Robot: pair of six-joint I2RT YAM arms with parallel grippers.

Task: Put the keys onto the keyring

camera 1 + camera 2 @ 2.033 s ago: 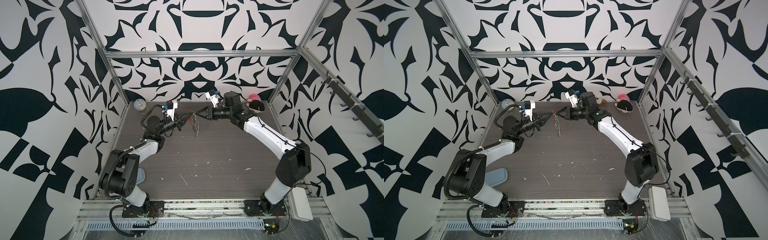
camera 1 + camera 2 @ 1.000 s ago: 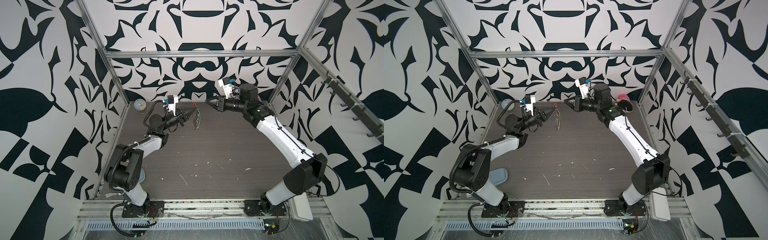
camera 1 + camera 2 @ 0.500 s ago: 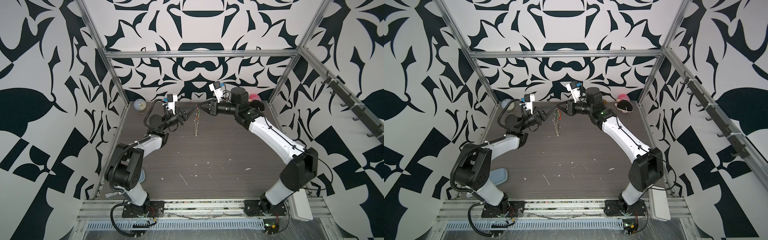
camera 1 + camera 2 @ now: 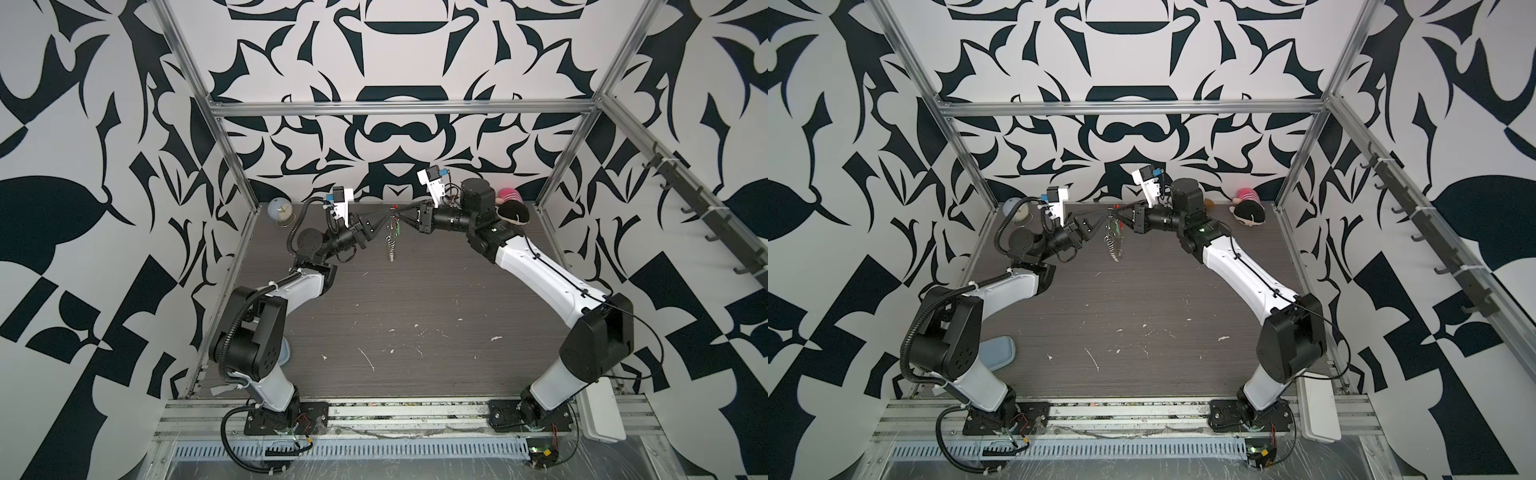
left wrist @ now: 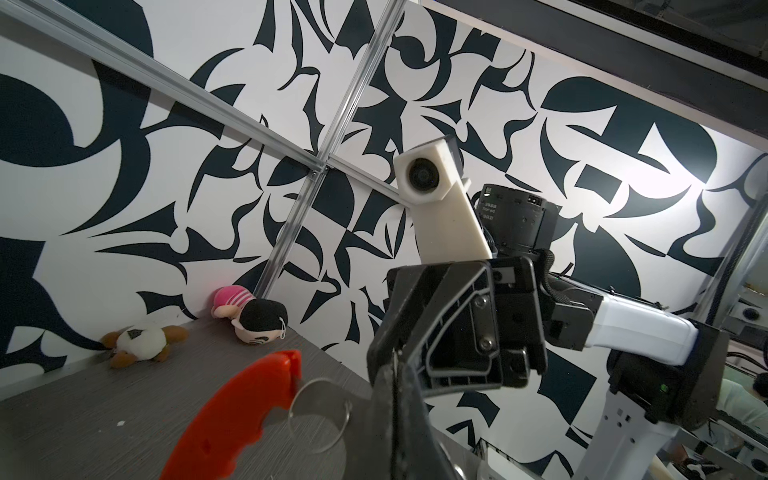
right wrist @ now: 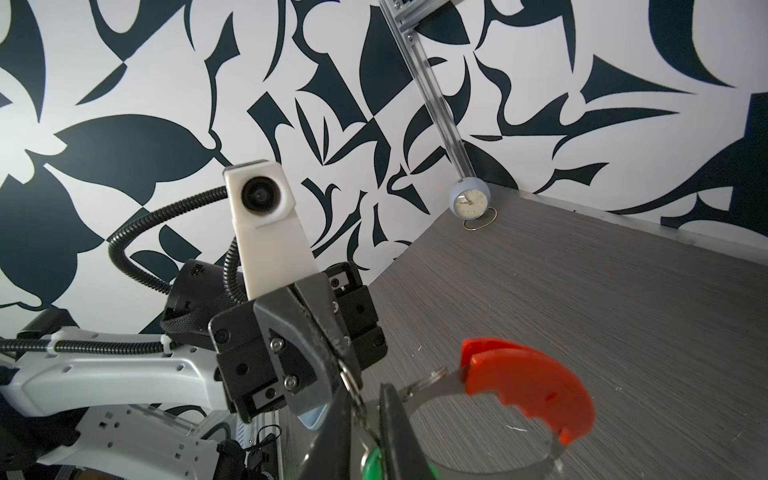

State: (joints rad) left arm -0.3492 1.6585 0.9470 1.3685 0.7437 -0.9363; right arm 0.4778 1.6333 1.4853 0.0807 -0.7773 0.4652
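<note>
The keyring hangs in the air over the back of the table, a wire loop with small silver rings and a red-orange piece. My left gripper is shut on its top; the closed fingers show beside the red piece and a small ring. My right gripper meets it tip to tip from the right. Its jaws stand a narrow gap apart, closed on the keys, whose green tag and short chain lie between the fingers. The green also shows beside the loop.
A small round clock stands in the back left corner. A plush doll and a small plush bear lie along the back wall on the right. A blue-grey pad lies by the left arm's base. A white box sits at front right.
My right gripper has swung left from the back right to the hanging keyring, and its jaws have narrowed. The left arm has kept the keyring in about the same place.
</note>
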